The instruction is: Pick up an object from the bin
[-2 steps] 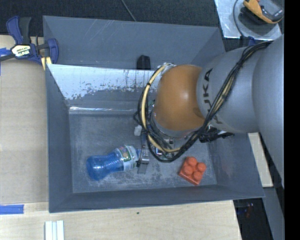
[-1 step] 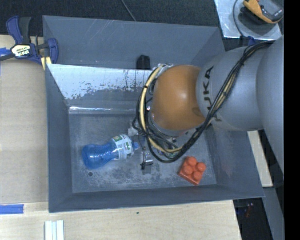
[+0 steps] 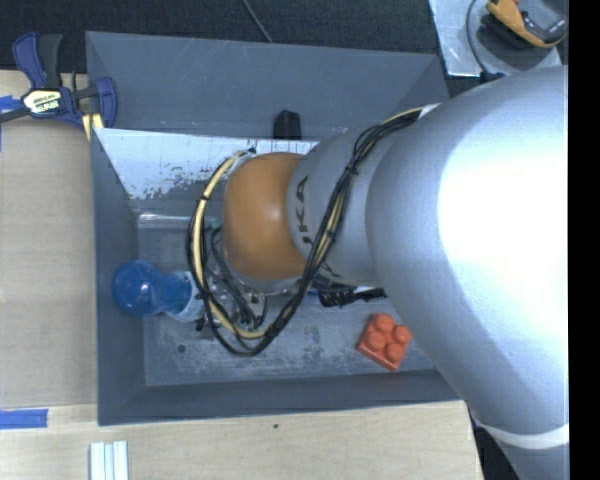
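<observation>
We see a grey bin [image 3: 115,248], dark speckles on its pale back wall & floor. Blue, glassy-looking bulb-shaped thing [image 3: 140,290] at left; bright orange studded brick [image 3: 383,341] at right. Arm [image 3: 460,218] is silver-grey w/ orange cover [image 3: 263,218], black & yellow cables [image 3: 198,223].

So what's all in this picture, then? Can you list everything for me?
Bin: one, grey metal, middle of the view.
Bulb-shaped thing: one, blue, left side of the bin floor, beside the arm's wrist.
Toy building brick: one, orange with studs, near-right part of the bin floor.
Arm: one, silver-grey, reaching in from the right.
Wrist cover: one, orange, over the middle of the bin.
Cables: a bundle, yellow and black, looped round the wrist cover.
</observation>
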`<state>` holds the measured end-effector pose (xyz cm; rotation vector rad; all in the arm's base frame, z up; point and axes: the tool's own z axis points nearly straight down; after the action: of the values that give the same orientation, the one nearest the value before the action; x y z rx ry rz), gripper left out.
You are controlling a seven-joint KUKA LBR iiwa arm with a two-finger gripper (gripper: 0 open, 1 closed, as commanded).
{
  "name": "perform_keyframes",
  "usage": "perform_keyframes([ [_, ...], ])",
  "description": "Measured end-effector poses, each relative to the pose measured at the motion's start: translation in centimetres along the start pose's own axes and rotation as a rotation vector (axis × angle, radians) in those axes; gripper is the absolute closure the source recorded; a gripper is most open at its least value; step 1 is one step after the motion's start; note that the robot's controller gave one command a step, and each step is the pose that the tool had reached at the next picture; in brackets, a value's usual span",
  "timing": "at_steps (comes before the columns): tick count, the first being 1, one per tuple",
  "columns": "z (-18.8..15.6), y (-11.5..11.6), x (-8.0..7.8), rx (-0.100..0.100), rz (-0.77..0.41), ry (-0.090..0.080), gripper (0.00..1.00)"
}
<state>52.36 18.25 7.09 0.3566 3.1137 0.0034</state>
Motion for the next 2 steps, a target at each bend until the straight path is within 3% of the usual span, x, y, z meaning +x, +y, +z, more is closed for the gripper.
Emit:
perform_keyframes([
  [1, 0.0, 0.0, 0.0, 0.0, -0.001, 0.0, 1.0],
  [2, -5.0, -0.9, -1.1, 0.005, -0.011, 0.008, 1.0],
])
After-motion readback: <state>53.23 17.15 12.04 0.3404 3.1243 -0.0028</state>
